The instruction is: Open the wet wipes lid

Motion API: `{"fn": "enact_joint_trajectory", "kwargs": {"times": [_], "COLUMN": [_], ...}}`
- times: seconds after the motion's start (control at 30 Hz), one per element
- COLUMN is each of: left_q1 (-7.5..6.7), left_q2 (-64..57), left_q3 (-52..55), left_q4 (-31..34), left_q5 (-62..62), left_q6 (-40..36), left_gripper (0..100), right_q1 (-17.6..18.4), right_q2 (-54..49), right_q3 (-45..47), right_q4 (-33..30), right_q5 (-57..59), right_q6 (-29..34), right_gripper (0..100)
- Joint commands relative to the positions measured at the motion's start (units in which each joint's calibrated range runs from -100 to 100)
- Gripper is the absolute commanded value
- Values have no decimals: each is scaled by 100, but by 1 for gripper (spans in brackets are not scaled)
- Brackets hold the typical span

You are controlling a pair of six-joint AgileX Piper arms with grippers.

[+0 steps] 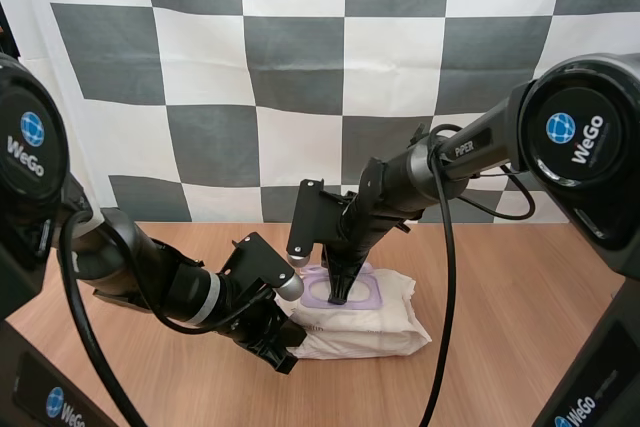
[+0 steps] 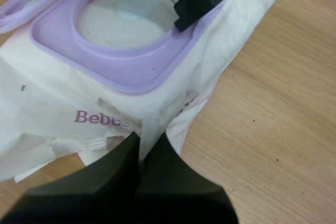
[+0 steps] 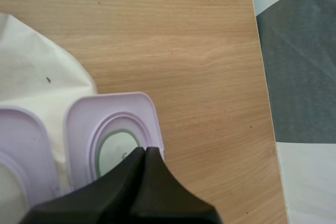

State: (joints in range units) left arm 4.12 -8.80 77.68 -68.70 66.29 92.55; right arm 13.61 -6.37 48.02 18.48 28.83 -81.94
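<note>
So, wet wipes pack [image 1: 375, 332]: we see it lying flat on the wooden table [image 1: 520, 287], white and rather crumpled.
Lid [image 3: 113, 129]: already swung open. It lies beside the pack's opening with its inner face and round seal turned up, and its outer edge borders bare wood.
Purple frame [image 2: 131, 77]: it sits on the pack's top face, its oval opening uncovered, with a pale sheet showing inside.
Right gripper [image 3: 145, 149]: it is above the pack's top. Our fingers are pressed together into one dark wedge with nothing between them, the tips at the open lid's edge. In the left wrist view this gripper stands over the frame's opening.
Left gripper [image 2: 150, 139]: it is low at the pack's near edge, just below the frame, with the fingers clamped together. A fold of the wrapper [image 2: 63, 93] seems to run in between the tips, though from this angle we cannot be sure how much of it they hold.
Arms: in the high view both reach in toward the pack, the left one low along the table and the right one coming down onto the pack's top.
</note>
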Motion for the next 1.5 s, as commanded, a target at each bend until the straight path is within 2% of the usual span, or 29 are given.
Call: {"fn": "enact_joint_trajectory", "kwargs": {"times": [0.0,0.23,0.4,0.47,0.53,0.6,0.63,0.67,0.8,1.07,1.3,1.47], "left_q1": [2,2,2,2,2,2,2,2,2,2,2,2], "left_q2": [-3,-3,-3,-3,-3,-3,-3,-3,-3,-287,-1787,-2970], "left_q3": [-4,-4,-4,-4,-4,-4,-4,-4,-4,-92,-103,-490], "left_q4": [-4,9,235,356,443,471,489,478,460,460,621,1179], "left_q5": [0,0,136,199,199,199,199,199,135,286,537,1239], "left_q6": [69,69,69,69,69,69,69,69,69,69,18,-763], "left_gripper": [0,0,0,6,26,59,82,100,100,100,100,100], "right_q1": [1,-53,-93,-117,-133,-133,-133,-133,-133,-209,-613,-645], "right_q2": [-333,-1477,-2325,-2581,-2852,-3101,-3198,-3310,-3608,-4208,-4835,-5645], "right_q3": [-58,-85,-85,-85,-85,-85,-85,-85,-85,-85,-85,-85], "right_q4": [7,-66,-487,-720,-1018,-1374,-1550,-1726,-2232,-2271,-2271,-2167], "right_q5": [-167,239,697,938,1263,1472,1522,1564,1832,2748,3106,3125], "right_q6": [84,475,1188,1493,1766,2083,2251,2433,3204,3983,4173,4173], "right_gripper": [0,0,0,0,0,0,0,0,0,0,0,0]}}
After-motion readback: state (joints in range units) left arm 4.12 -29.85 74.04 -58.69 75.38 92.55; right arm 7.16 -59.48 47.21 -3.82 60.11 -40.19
